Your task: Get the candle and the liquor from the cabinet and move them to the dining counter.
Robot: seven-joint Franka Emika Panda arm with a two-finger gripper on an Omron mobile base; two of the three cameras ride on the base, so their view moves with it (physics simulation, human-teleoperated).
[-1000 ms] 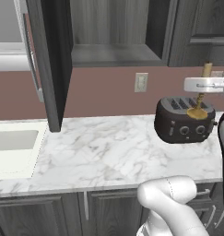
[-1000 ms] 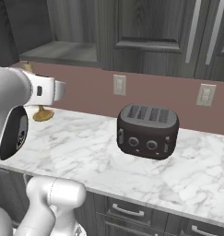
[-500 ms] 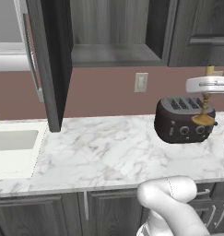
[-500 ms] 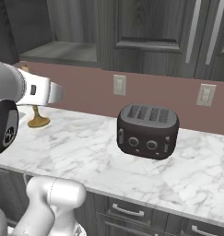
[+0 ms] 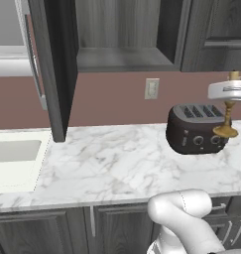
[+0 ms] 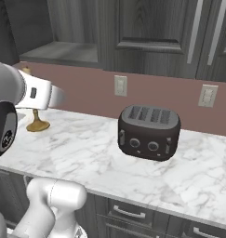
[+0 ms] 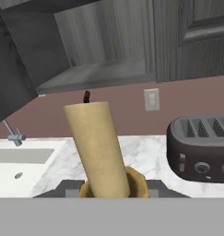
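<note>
You've got the candle (image 7: 96,147) clamped in the gripper (image 5: 230,92) — upright, long axis vertical, foot hanging clear beside the toaster (image 5: 197,129) — so carry it level to the dining counter.

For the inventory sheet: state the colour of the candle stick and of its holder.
The candle is pale yellow-tan with a dark wick, and its holder is golden brass. The hand view shows the stick best.

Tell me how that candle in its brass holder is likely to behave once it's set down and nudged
The candle is tall on a slim stem with a small round foot, so it probably tips easily when pushed. The brass likely gives it some weight low down. The wax stick looks stiff but might snap or slip in the hand.
</note>
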